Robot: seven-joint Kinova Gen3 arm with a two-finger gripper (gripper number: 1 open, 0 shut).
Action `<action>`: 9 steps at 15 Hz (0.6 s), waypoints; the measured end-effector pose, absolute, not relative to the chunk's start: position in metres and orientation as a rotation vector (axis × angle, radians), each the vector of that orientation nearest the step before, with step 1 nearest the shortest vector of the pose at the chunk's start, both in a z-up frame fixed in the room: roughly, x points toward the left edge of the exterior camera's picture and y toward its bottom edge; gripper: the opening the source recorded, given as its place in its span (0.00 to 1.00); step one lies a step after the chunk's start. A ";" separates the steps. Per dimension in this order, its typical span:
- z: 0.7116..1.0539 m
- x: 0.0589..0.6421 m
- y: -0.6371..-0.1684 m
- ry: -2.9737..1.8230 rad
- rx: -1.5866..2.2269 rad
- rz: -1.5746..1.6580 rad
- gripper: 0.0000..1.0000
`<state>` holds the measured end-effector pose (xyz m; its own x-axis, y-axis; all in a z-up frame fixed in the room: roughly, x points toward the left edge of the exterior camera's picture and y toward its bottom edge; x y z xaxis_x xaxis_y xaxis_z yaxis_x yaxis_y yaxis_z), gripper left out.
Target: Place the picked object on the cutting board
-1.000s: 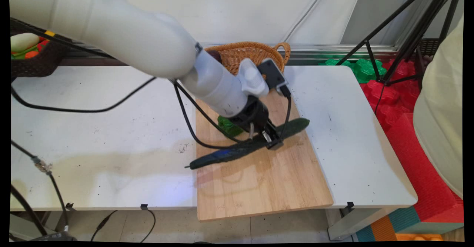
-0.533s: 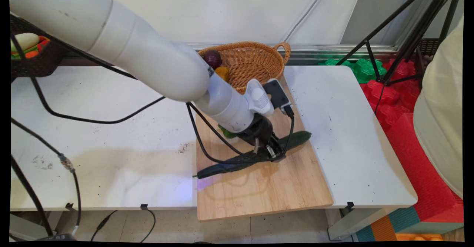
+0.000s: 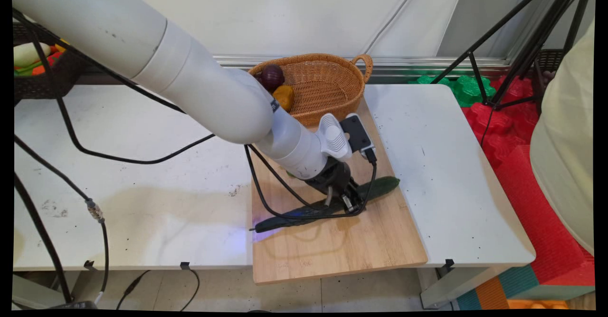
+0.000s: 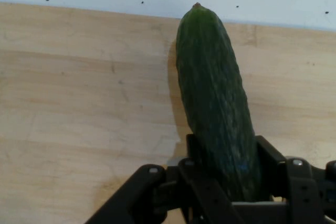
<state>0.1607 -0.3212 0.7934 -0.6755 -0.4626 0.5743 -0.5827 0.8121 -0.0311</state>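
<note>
A: Since the cucumber (image 3: pixel 327 205) was higher a sec ago, what do you see now?

B: It came down. It lies across the wooden board (image 3: pixel 332 245), or almost lies; I cannot tell if it touches fully. One end is near the board's right edge, the other end pokes just over the board's left edge, twd the table (image 3: pixel 118 188). The gripper (image 3: pixel 349 203) is clenched on the cucumber, abt at the middle. In the hand view the fingers (image 4: pixel 195 150) press both sides of the green body.

A: So it lowered only?

B: Lowered and shifted a bit twd the board's near edge. The grip looks the same as before.

A: And the surface?

B: White table w/ dark specks and a pale stain left of the board. The board hangs a little over the table's near edge.

A: Other things?

B: A wicker basket (image 3: pixel 327 86) at the board's far edge, w/ a purple piece (image 3: pixel 272 76) and an orange piece (image 3: pixel 284 96) inside. Behind is a pale wall. Right of the table are black tripod legs (image 3: pixel 513 46) and red and green foam mats (image 3: pixel 513 131) on the floor. A dark basket (image 3: pixel 42 77) w/ toy food stands beyond the far left corner.
</note>
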 end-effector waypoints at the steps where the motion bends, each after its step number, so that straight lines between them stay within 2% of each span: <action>1: 0.792 0.161 -0.321 -2.436 0.764 0.287 0.00; 5: 0.789 0.163 -0.320 -2.440 0.748 0.296 0.00; 6: 0.789 0.164 -0.319 -2.441 0.744 0.297 1.00; 9: 0.792 0.168 -0.316 -2.441 0.732 0.306 1.00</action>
<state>0.1683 -0.3163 0.7922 -0.6899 -0.4339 0.5795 -0.5634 0.8245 -0.0533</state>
